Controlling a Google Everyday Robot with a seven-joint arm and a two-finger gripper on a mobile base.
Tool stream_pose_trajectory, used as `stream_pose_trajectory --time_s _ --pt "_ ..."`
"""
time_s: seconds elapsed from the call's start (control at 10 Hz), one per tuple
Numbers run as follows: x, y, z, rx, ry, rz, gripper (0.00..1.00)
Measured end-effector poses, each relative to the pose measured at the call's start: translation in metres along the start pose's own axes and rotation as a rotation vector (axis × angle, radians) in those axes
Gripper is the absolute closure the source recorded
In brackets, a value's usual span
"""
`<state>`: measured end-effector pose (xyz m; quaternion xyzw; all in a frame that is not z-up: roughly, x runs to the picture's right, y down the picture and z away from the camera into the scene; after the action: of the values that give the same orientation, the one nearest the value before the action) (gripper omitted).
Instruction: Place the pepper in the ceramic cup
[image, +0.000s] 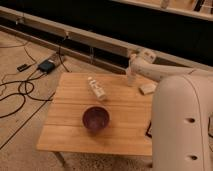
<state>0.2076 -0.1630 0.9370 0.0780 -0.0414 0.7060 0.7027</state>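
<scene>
1. Up at the far edge of the bench (70, 135), the ceramic cup (131, 79) stands just behind the purple bowl's far right, directly under the gripper (131, 65).
2. Its jaws are together; the pepper cannot be made out.
3. Right of the cup lies a beige block (147, 88).
4. Left of it lies a white bottle (97, 88).
5. Nearer, the bowl (96, 118) sits mid-bench.

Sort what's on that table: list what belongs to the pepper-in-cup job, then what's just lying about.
Job:
- ceramic cup, far edge of the table
- gripper, shut, right above the cup
- pepper: not visible

Lying about:
- purple bowl
- white bottle, on its side
- beige block
</scene>
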Motion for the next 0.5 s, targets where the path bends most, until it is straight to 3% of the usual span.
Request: stream_pose_trajectory --time_s 0.3,0.5 --pt "-0.0074 -0.0064 0.0064 0.005 -0.017 0.009 1.0" --pt "-0.0006 -0.0097 0.0113 0.014 -0.012 0.001 1.0"
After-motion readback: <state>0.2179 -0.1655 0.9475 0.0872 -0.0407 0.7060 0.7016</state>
